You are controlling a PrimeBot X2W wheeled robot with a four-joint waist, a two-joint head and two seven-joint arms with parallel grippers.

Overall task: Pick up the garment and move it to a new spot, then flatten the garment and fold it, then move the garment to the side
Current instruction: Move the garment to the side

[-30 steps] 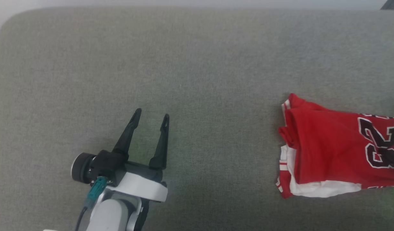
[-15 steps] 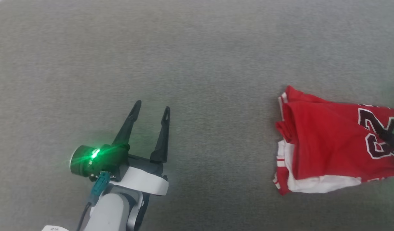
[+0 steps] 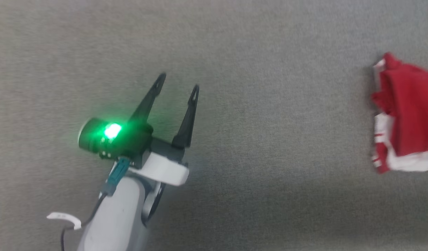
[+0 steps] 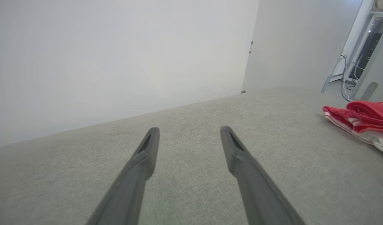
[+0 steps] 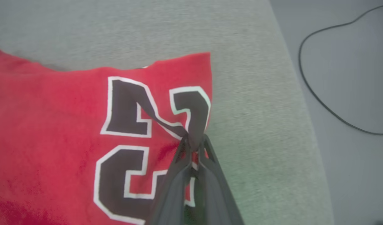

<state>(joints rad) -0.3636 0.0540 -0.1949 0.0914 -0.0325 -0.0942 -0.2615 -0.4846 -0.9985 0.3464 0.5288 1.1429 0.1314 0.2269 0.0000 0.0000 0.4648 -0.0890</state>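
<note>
The garment, a folded red jersey with white parts and striped trim, lies at the right edge of the head view on the grey surface. In the right wrist view the garment shows its dark white-outlined number 23, and my right gripper is shut on a pinched fold of the cloth at the number's edge. My left gripper hovers open over bare grey surface far to the garment's left, with a green light glowing on its wrist. In the left wrist view the garment lies at the right, away from the left gripper.
The grey fabric surface spreads across the head view. In the right wrist view its edge runs close to the right of the jersey, with floor and a black cable beyond. A white wall stands behind the surface.
The head camera has shifted, so the jersey sits further right and higher, partly cut off, and the left gripper higher in the picture. The green wrist light has grown brighter.
</note>
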